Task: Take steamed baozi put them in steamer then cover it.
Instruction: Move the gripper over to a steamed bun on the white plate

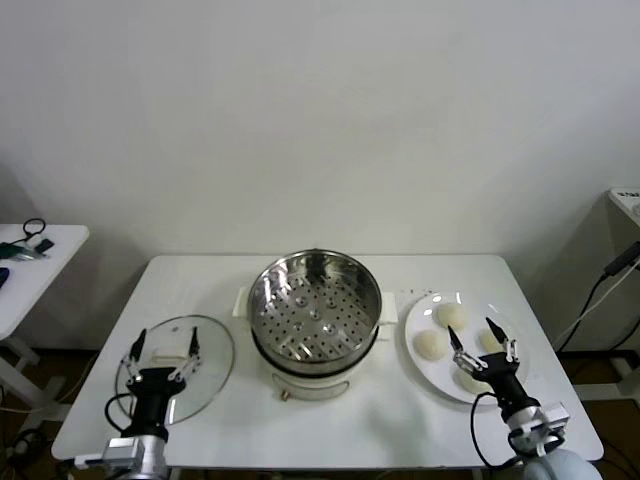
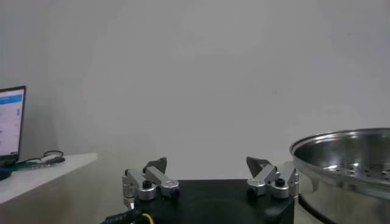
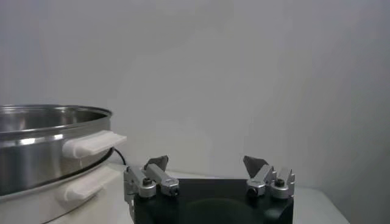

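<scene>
Both arms end alike. The left pincer [image 1: 162,346] and right pincer [image 1: 483,340] each have two thin black fingers with dark pointed tips, mounted on silver metal knuckles with black round screws. These sit on a black block-shaped body. A black cable curls beside each wrist, with a yellow wire by the left one. Silver-grey housings sit below.

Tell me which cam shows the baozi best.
Head view. All four baozi sit in plain sight on the white plate, right of the steamer, under the open right gripper. Neither wrist view shows any baozi: each catches its own gripper and part of the steamer.
</scene>
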### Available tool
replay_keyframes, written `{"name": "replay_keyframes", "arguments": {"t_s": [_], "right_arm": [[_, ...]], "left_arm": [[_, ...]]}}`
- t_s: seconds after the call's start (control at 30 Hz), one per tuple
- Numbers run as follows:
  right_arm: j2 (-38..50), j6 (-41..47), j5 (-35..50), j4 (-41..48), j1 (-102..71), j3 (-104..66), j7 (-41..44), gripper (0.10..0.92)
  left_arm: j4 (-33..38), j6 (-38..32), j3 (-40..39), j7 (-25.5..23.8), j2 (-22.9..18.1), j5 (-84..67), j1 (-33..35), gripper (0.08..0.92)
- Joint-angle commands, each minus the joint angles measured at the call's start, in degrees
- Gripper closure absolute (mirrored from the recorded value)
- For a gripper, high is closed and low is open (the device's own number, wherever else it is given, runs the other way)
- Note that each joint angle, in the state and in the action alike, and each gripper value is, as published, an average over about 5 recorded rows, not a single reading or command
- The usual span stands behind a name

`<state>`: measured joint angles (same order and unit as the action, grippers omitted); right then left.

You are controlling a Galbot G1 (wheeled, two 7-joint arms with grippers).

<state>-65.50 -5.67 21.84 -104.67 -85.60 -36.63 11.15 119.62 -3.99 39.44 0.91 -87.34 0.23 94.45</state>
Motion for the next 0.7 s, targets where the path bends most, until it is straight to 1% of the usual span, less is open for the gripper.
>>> {"name": "replay_keyframes", "arguments": {"t_s": [0.03, 0.1, 0.2, 0.27, 0.4, 0.57, 0.7], "right_arm": [[2.37, 2.60, -0.74, 0.24, 1.70, -0.26, 2.68, 0.203], [4.69, 5.28, -3.16, 0.78, 2.70, -0.86, 6.40, 0.203], [10.25, 8.64, -8.65, 3.55, 5.79, -1.62, 16.90, 0.203], [13.99, 10.02, -10.20, 5.85, 8.71, -0.87, 22.21, 0.203], [20.87, 13.38, -10.93, 9.62, 15.25, 2.06, 28.04, 0.203], [29.27, 13.61, -15.15, 14.63, 24.32, 9.17, 37.15, 0.203], [33.75, 12.31, -18.92, 20.40, 34.81, 18.33, 44.08, 0.203]], "left_arm": [[0.38, -0.01, -0.06, 0.12, 0.10, 0.25, 0.34, 0.177], [0.50, -0.03, -0.14, 0.23, 0.17, 0.47, 0.46, 0.177], [0.74, -0.31, -0.42, 0.88, 0.23, 1.03, 0.67, 0.177], [0.96, -0.54, -0.65, 1.53, 0.23, 1.14, 0.77, 0.177], [1.51, -0.75, -0.88, 2.38, 0.36, 1.00, 1.04, 0.177], [1.66, -0.86, -0.76, 2.51, 0.72, 0.90, 1.43, 0.177], [1.45, -0.96, -0.73, 2.56, 0.84, 0.84, 1.73, 0.177]]}}
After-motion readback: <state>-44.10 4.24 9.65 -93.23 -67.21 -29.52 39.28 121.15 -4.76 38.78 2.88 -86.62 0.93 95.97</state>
